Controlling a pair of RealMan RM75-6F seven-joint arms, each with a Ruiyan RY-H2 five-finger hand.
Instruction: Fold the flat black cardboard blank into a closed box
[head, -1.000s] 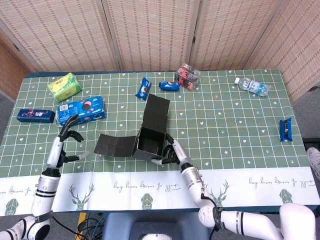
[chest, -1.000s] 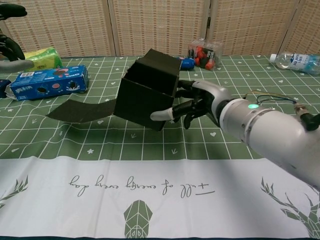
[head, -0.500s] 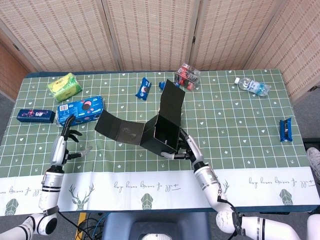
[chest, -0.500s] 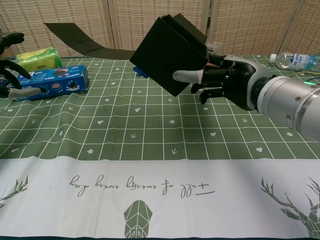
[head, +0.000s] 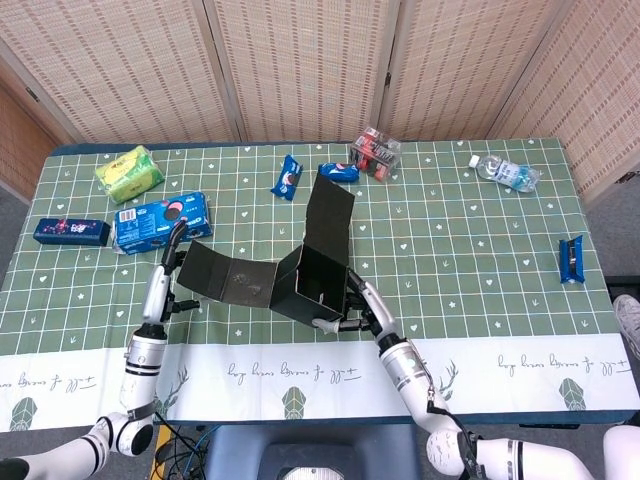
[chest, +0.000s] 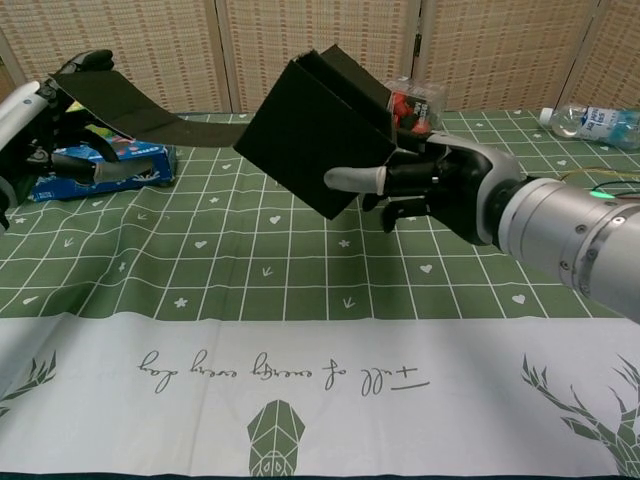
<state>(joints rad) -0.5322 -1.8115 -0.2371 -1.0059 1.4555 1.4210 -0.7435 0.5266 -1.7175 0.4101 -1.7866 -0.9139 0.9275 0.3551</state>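
Right hand (chest: 440, 185) grips the box (chest: 320, 125), lifted off the table (chest: 300, 260). Left hand (chest: 50, 120) holds its flap (chest: 120, 105).

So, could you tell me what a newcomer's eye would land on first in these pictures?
Probably the half-formed black cardboard box, held above the green table by the right hand. Its long flap reaches out to the left hand, whose fingers touch the flap's far end. Behind lie snack packs and a water bottle.

box blank (chest: 315, 135): matt black cardboard | tablecloth (head: 450, 240): smooth green cloth | screen (head: 300, 60): woven
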